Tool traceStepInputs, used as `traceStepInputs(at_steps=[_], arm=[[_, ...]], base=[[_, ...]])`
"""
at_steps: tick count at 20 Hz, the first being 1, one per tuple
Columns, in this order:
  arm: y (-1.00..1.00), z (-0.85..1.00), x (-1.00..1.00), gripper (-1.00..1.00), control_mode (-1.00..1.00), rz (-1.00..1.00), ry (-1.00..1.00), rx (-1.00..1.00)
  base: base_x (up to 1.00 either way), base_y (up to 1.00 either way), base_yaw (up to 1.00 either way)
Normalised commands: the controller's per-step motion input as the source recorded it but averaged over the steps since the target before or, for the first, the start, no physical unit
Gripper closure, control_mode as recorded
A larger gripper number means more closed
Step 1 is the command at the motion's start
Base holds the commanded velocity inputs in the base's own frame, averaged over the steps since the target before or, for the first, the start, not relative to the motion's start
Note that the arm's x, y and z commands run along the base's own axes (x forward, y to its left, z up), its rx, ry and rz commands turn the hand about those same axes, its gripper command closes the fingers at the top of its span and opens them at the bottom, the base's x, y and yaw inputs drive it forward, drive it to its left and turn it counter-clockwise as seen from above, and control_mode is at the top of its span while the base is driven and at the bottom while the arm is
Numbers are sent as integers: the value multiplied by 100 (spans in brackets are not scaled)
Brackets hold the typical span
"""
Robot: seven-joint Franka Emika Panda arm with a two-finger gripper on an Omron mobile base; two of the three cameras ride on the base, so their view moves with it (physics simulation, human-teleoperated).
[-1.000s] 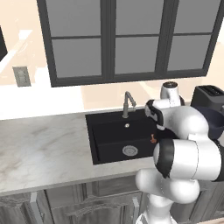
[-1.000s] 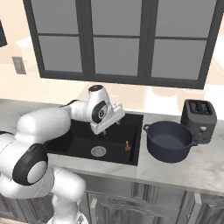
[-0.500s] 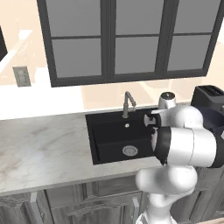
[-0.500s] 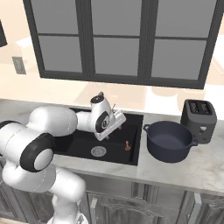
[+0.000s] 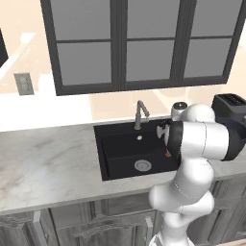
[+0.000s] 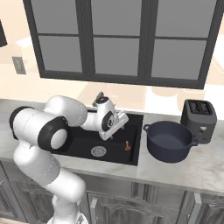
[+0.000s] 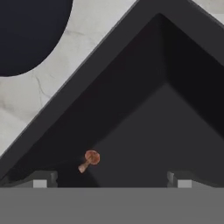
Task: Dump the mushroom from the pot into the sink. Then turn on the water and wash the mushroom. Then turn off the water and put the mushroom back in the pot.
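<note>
Gripper (image 6: 121, 121): jaws fully spread, empty, above sink (image 6: 135, 151) | Mushroom (image 7: 89, 160): on basin floor near the wall beside pot (image 6: 169, 140) | Handling: likely light, soft, easily bruised; wet cap slippery | Grasp: pinch gently at cap, low force.

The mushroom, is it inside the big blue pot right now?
No, the mushroom lies on the floor of the black sink, while the pot stands on the counter beside the basin.

One mushroom (image 6: 127, 145), one pot (image 6: 169, 141), one sink (image 5: 115, 153), one toaster (image 6: 199, 120).
</note>
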Motion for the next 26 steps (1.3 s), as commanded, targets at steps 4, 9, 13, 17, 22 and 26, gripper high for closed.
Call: traceStepInputs(at_steps=[4,9,13,17,22,26], arm=[[9,-37,23,-100,-100,-15,-2,6],[10,-42,7,-100,-100,-17,-8,9],[15,-41,5,-100,-100,-16,-15,7],[29,-39,9,-100,-100,-15,-19,0],[36,-34,26,-100,-100,-10,-15,-3],[31,-22,39,-100,-100,-8,-10,-7]], base=[[0,0,0],[0,0,0],[0,0,0],[0,0,0],[0,0,0],[0,0,0]])
